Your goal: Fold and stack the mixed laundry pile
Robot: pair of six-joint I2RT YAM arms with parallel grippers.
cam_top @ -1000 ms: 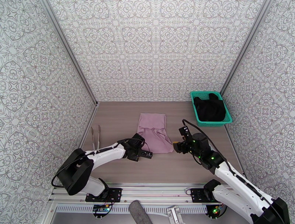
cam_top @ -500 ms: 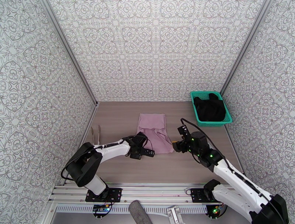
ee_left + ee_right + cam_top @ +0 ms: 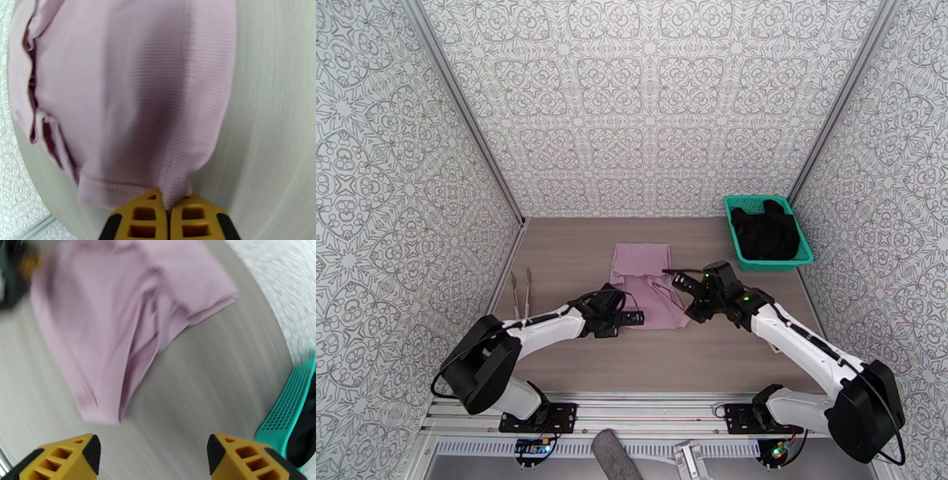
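Note:
The dusty pink shirt (image 3: 646, 278) lies flat mid-table, partly folded. My left gripper (image 3: 634, 317) sits at its near corner. In the left wrist view the yellow fingertips (image 3: 170, 215) are pressed together with the shirt's (image 3: 130, 90) hem pinched between them. My right gripper (image 3: 684, 294) hovers just off the shirt's right edge. In the right wrist view it (image 3: 154, 453) is open wide above bare table, and the shirt (image 3: 114, 319) lies ahead of it. The black garment (image 3: 765, 229) is bundled inside the teal basket (image 3: 730, 211).
The teal mesh basket (image 3: 292, 405) stands at the table's back right corner, close to the right wall. A pair of metal tongs (image 3: 521, 290) lies along the left edge. Patterned walls enclose the table on three sides.
My left gripper has closed on the shirt's near corner. The right arm has shifted, but its open gripper is still beside the shirt's right edge.

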